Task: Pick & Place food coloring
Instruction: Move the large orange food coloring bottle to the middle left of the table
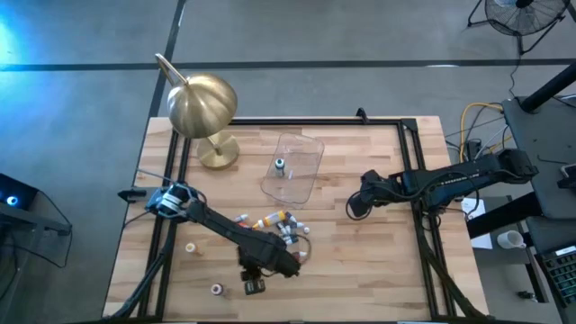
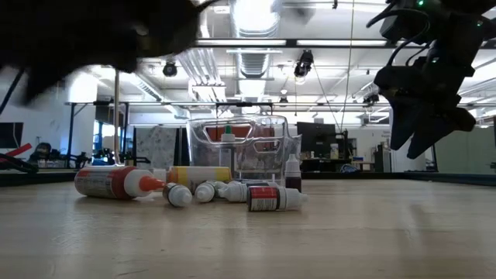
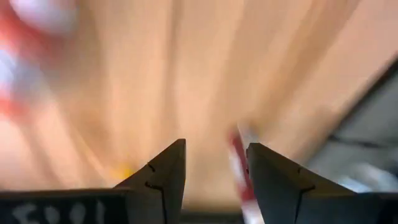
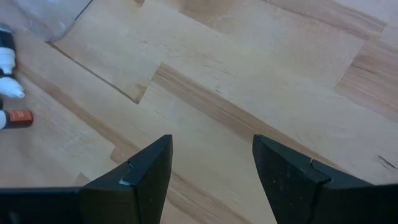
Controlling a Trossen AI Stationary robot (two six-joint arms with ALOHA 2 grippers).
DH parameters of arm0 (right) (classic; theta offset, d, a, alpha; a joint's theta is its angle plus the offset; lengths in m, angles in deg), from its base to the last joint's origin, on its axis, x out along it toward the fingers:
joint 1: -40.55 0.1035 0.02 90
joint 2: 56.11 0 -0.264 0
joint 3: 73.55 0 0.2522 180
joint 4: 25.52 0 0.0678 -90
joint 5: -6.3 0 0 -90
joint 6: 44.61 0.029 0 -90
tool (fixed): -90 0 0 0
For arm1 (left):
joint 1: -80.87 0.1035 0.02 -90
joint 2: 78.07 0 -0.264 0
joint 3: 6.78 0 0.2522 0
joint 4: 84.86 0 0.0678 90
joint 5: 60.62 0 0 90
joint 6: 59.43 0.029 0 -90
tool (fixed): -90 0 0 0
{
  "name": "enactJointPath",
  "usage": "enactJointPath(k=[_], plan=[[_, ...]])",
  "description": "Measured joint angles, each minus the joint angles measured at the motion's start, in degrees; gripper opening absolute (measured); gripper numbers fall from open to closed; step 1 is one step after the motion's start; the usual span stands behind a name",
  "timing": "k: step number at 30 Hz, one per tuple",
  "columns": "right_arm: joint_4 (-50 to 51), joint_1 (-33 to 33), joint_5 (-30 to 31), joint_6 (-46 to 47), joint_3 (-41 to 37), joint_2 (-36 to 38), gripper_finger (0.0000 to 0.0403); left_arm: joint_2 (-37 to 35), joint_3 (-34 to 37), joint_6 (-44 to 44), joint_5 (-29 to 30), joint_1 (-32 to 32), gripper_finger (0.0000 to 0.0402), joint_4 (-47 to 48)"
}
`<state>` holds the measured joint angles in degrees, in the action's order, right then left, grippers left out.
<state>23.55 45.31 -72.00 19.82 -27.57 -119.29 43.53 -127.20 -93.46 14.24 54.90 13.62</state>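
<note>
Worktop (image 1: 360,270): light wooden planks, butcher-block pattern, bordered by a dark metal frame (image 1: 409,121). It stands on a grey concrete floor (image 1: 90,45).

Bottles (image 1: 274,222): a cluster of small food-coloring bottles lies on its sides near the worktop centre, just in front of the clear tub (image 1: 294,166). Two further bottles (image 1: 191,247) stand apart toward the near-left corner. One bottle (image 1: 280,165) stands upright inside the tub. In the low view the cluster (image 2: 201,190) shows orange, yellow, red and white labels.

Lamp (image 1: 203,106): brass dome, at the far-left corner of the worktop.

Left claw (image 1: 255,286): raised over the worktop, near the front edge, just in front of the cluster. Fingers spread, pinching nothing in the left wrist view (image 3: 214,165).

Right claw (image 1: 355,209): raised above bare planks, right of the cluster and well apart from it. Fingers spread, empty (image 4: 211,165).

Room: open industrial hall with ceiling lights, exposed ducts and distant workstations. A fan (image 1: 522,16) stands beyond the far-right corner.
</note>
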Motion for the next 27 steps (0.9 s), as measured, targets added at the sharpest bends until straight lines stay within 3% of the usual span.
enactJointPath(k=[4,10,19,27], plan=[[-0.02,0.62,-1.49,-2.13,0.00,0.00,0.0214,-0.04,-2.02,14.50,14.65,-0.47,0.0142,-6.80],[0.42,5.26,-1.20,-3.18,1.11,0.28,0.0214,-0.04,0.21,28.56,27.24,1.08,0.0142,-12.26],[1.99,9.03,1.57,-1.91,2.14,0.95,0.0214,-2.94,9.80,34.24,24.90,3.60,0.0142,-15.36],[1.98,9.01,1.73,-1.64,2.14,0.98,0.0214,-14.05,18.90,31.99,24.44,3.87,0.0142,-22.67]])
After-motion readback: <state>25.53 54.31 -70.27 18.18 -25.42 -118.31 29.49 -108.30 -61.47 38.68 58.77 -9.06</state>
